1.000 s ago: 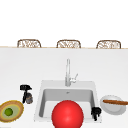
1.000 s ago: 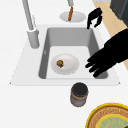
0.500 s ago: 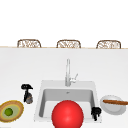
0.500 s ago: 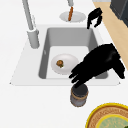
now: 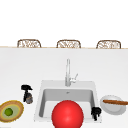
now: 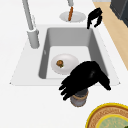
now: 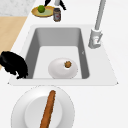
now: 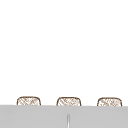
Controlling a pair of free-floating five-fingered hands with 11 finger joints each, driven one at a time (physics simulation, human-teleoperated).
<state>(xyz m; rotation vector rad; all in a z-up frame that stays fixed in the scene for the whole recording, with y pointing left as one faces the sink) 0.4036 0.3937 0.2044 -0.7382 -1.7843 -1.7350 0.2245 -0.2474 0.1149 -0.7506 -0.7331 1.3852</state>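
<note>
Left side view: left robot hand [image 6: 86, 77] fingers spread over can [image 6: 79, 98], beside sink [image 6: 30, 72] edge.

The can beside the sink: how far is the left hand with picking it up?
Reached: the left hand is over the can, its fingers spread to either side. In hand: the grip, not yet closed; the hand is still wide open. Left: the can stands on the counter, unlifted. The right hand hangs at the sink corner.

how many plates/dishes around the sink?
3. A white plate with a small brown bit lies in the sink basin; a white plate holding a sausage right of it; a yellow plate with a lime at left.
</note>
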